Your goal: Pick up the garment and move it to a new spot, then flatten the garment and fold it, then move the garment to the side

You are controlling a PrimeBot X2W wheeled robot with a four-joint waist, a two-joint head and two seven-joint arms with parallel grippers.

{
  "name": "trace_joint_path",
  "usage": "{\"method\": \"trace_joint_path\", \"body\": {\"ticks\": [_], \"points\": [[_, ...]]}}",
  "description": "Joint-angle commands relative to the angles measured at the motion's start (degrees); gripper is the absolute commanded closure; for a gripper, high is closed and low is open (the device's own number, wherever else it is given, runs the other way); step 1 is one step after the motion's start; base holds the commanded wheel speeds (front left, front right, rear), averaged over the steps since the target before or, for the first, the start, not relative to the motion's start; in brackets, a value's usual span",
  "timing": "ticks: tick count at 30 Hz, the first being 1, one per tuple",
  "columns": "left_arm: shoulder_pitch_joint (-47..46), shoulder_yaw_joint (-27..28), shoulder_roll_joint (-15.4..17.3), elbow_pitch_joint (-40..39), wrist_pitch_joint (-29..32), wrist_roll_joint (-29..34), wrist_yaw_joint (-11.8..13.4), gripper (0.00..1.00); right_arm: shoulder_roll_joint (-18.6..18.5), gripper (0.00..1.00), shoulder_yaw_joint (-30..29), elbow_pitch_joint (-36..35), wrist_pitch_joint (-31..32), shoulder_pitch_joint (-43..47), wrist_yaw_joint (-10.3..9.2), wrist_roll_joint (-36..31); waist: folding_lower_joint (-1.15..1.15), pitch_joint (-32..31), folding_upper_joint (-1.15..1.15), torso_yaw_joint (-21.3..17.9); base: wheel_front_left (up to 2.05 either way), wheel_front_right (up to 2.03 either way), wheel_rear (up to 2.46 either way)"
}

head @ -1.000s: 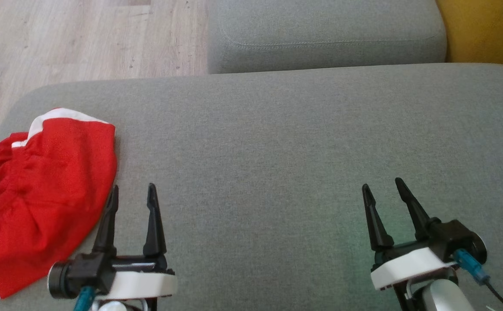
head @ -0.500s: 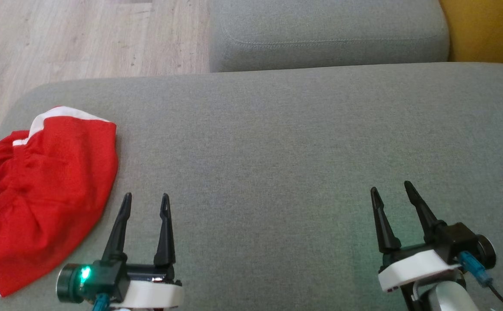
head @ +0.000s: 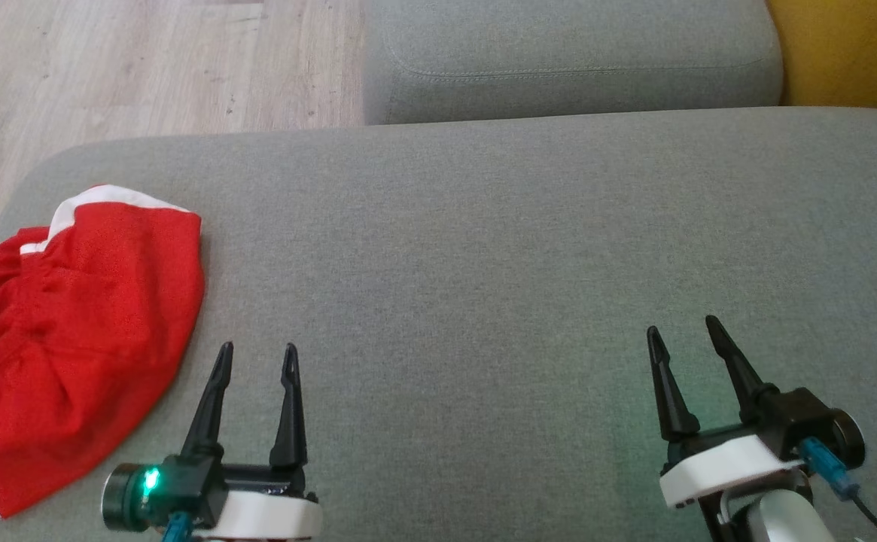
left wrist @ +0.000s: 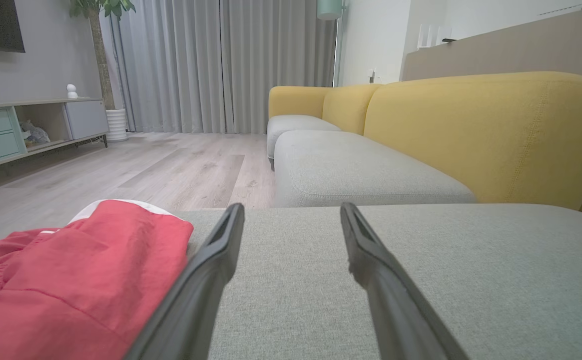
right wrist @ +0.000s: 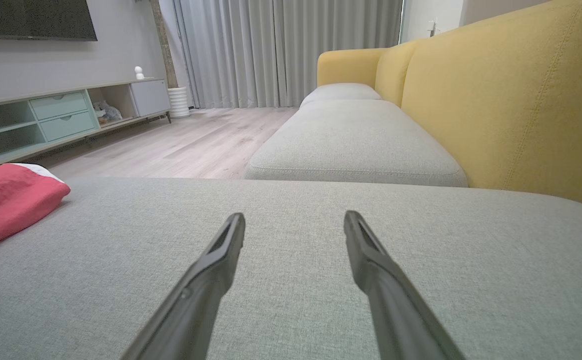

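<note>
We found the garment lying at the left end of the grey sofa seat, close to its rounded corner. It was bright red with a white band along its far edge (they looked like sports shorts). A gathered waistband bunched up on its left side, and the cloth lay loosely doubled over and wrinkled rather than flat.

The left gripper hovered just beside the garment's right edge with its two dark fingers spread wide. A strip of grey fabric showed between the nearer finger and the red cloth, so we judged them apart. The right gripper stood well away towards the right end of the seat, its jaws just as wide. Between each pair of fingers we saw nothing but seat fabric, and we could not tell whether the tips were resting on the seat.

The garment's left side ran off the edge of the head view, and in the right wrist view just its near corner showed. In the left wrist view the left finger covered part of its hem. Beyond the seat lay a second grey cushion, the pale wooden floor and a yellow backrest cut off at the corner.
</note>
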Motion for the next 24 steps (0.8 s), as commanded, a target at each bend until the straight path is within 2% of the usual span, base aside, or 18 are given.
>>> {"method": "trace_joint_path", "body": {"ticks": [1, 12, 24], "points": [[-1.99, 1.66, 0.41, -1.60, -0.54, 0.37, 0.04, 0.00, -0.52, 0.00, 1.42, -1.68, -0.78, -2.78, -0.04, -0.32, 0.00, 0.02, 0.00, 0.03, 0.00, 0.00, 0.00], [-1.57, 2.07, 0.41, -0.70, -0.54, 0.34, 1.52, 0.00, -0.52, 0.00, 1.56, -1.47, -0.78, -2.87, -0.04, -1.00, 0.00, 0.12, 0.00, 3.09, 0.00, 0.00, 0.00], [-1.16, 3.13, 0.41, -1.05, -0.54, 0.51, 2.70, 0.00, -0.52, 0.00, 2.75, -1.56, -0.78, -3.07, -0.04, -1.02, 0.00, 0.99, 0.00, 12.18, 0.00, 0.00, 0.00]]}}
